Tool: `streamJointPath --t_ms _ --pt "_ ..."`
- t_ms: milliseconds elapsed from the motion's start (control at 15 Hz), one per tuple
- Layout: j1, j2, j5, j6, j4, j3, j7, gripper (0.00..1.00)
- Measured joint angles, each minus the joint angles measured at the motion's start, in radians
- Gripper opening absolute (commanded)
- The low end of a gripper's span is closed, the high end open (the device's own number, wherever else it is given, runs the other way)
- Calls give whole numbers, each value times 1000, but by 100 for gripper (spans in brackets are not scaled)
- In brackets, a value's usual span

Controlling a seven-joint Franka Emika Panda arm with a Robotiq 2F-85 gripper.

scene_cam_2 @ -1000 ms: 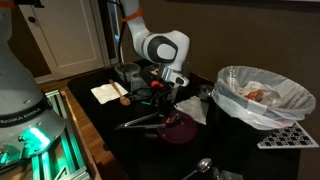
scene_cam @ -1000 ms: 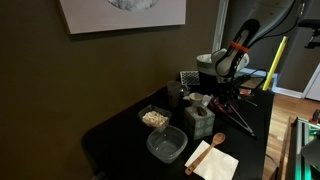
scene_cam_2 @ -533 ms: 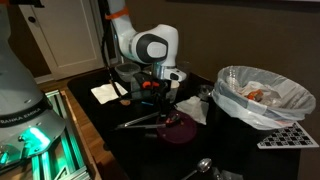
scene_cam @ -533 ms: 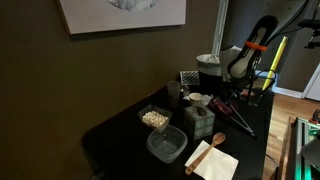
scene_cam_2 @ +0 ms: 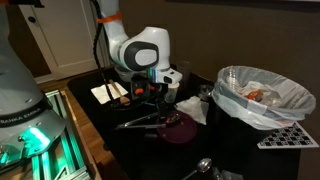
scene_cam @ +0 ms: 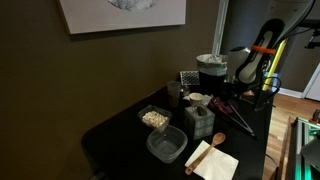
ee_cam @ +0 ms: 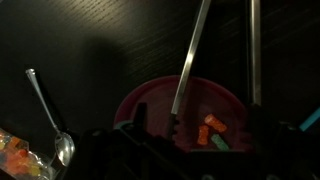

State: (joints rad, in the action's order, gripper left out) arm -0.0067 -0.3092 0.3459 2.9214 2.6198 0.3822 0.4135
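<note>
Hovering above a dark red bowl, the gripper has its jaws spread wide and grasps nothing. The bowl sits on the black counter and holds a few orange and green pieces. Metal tongs lie slanted across it, one arm ending over the bowl's inside. A spoon rests on the counter, apart from the bowl, in the wrist view. In an exterior view a bin lined with a white bag stands near the bowl. Elsewhere on the counter stands a green tissue box.
</note>
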Motion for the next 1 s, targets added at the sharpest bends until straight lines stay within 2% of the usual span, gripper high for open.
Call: streamJointPath --t_ms 200,467,1000 --pt "26 -11 -10 82 19 42 -1 100" --pt "43 -35 -94 165 36 41 -33 100" --pt "32 -81 -281 199 37 -52 -146 100"
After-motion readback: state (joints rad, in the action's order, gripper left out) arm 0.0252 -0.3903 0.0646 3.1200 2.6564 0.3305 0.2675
